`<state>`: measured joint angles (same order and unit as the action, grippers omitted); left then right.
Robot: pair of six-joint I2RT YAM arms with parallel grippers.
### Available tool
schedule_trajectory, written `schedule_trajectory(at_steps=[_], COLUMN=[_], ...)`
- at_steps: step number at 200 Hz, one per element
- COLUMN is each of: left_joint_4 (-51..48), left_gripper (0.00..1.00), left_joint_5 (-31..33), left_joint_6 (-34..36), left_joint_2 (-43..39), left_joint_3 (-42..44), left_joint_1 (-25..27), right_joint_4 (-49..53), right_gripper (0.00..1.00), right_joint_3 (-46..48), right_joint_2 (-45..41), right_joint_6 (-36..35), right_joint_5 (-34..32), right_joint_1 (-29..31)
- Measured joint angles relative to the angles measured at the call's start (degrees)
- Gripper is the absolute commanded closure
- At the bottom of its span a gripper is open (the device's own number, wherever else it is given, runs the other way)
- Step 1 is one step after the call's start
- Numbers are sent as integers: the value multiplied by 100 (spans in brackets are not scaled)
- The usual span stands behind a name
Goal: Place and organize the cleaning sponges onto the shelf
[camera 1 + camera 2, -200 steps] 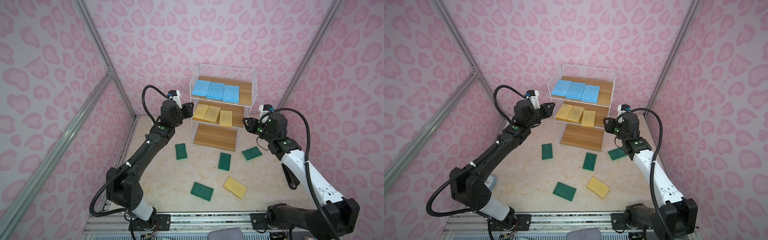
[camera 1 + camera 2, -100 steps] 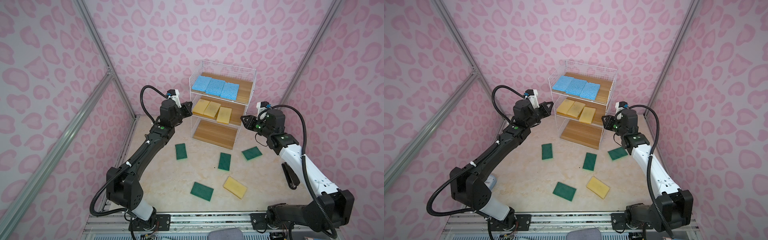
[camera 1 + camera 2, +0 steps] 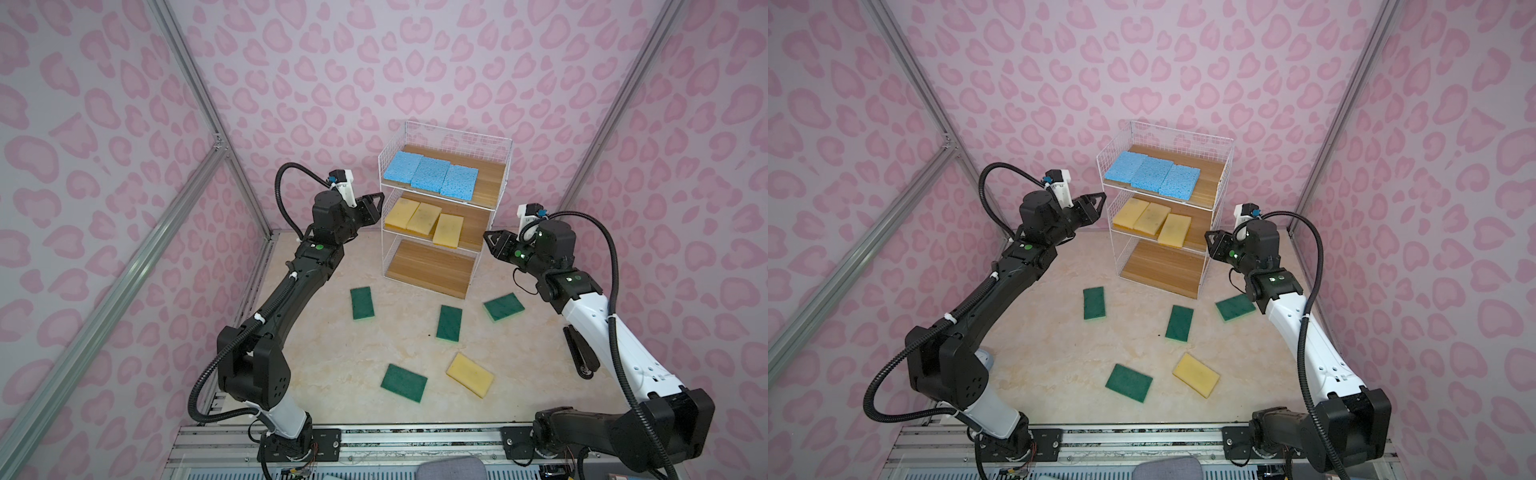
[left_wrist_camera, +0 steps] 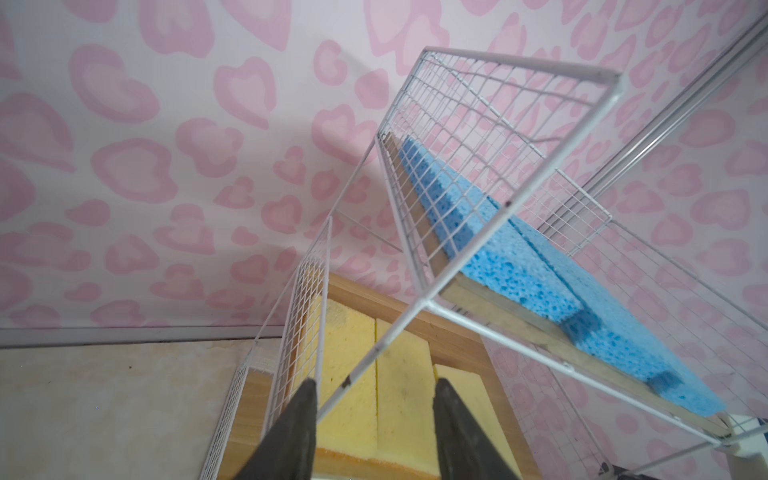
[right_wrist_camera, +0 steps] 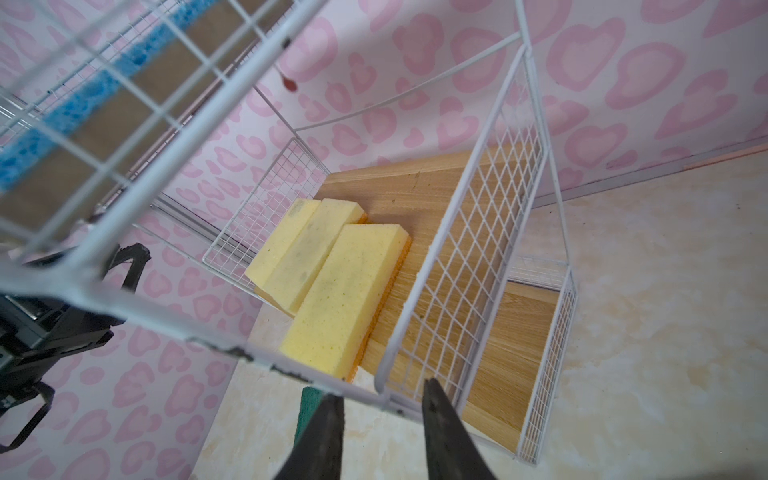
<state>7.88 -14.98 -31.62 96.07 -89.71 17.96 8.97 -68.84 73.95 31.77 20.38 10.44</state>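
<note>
One shelf (image 3: 446,129) with three boards (image 3: 432,270). Three blue sponges (image 3: 430,179) on the top one, three yellow sponges (image 3: 424,218) on the middle one. On the floor (image 3: 332,353): four green sponges (image 3: 449,323) and one more yellow, near right.

Both arms reach forward and raised, wrists turned inward to face each other. The left gripper (image 3: 375,200) and right gripper (image 3: 488,240) have jaws parted, empty.
</note>
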Motion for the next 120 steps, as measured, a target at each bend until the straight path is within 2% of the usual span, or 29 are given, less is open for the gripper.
schedule_trajectory(at_steps=[51, 70, 78, 99, 120], left_joint_4=[44, 46, 57, 61, 133], left_gripper=[56, 63, 70, 77, 86], left_joint_5=[-612, -684, -708, -748, -772], left_joint_6=[168, 225, 232, 260, 522], left_joint_2=[560, 708, 769, 890, 942], left_joint_3=[-555, -691, -748, -839, -866], left_joint_1=[-85, -83, -83, -94, -98], right_joint_4=[31, 37, 35, 33, 33], right_gripper=[65, 66, 66, 65, 65], right_joint_3=[42, 48, 48, 48, 48], right_joint_2=[-76, -90, -90, -79, -22], right_joint_6=[0, 0, 0, 0, 0], right_joint_5=[15, 20, 22, 22, 22], right_joint_1=[7, 26, 33, 44, 48])
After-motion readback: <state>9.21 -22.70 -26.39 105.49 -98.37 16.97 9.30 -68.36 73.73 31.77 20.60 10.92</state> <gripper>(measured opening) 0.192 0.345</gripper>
